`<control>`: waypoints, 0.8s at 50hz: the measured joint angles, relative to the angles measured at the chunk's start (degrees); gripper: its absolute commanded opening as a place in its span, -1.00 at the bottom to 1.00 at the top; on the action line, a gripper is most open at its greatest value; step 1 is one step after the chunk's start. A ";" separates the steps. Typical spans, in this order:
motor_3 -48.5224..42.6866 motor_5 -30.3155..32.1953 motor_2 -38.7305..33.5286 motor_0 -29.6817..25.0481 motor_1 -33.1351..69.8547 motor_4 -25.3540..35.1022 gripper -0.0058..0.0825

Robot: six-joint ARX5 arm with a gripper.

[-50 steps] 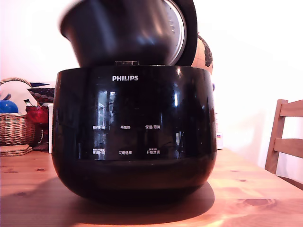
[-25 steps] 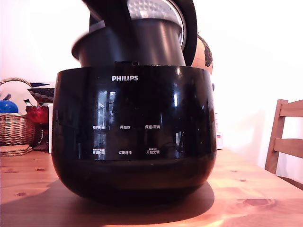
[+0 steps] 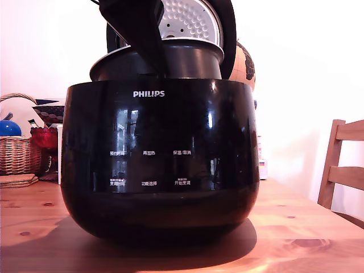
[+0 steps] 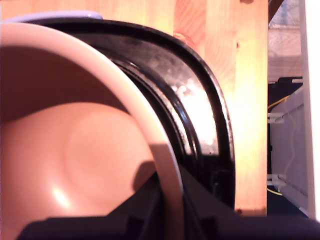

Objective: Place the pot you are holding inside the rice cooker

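Pine-board table [image 3: 307, 239] under bright light, pale wall behind. A wicker basket [image 3: 16, 154] stands at the exterior view's left and a wooden chair [image 3: 341, 168] at its right, both well apart from the work.

Item 1: the rice cooker [image 3: 159, 165] sits upright at the centre of the table, label panel facing the camera. Its lid [image 3: 190, 20] is swung open behind, the dimpled silver plate facing forward.

Item 2: the pot [image 3: 187, 60] is partly inside the cooker. The lower body is hidden below the cooker's top edge; the upper wall and flared rim stand above it. The mouth faces up. The axis is near vertical but leaning, with the rim lower on the exterior view's left and higher on its right.

Item 3: the gripper [image 3: 149, 60] comes down from above onto the near rim. In the wrist view the jaws of the gripper [image 4: 170, 210] pinch the pot [image 4: 75, 150] rim, one finger inside and one outside. The cooker's black collar [image 4: 200, 115] curves just beside the rim.
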 measured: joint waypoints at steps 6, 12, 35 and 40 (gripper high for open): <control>-0.68 0.22 0.28 -0.02 0.07 -0.13 -0.92; -1.11 0.33 0.63 -0.26 0.28 -0.15 -0.92; -0.98 -0.61 0.63 -0.50 0.28 -0.17 -0.80; -0.92 -0.98 0.63 -0.50 0.28 -0.09 -0.77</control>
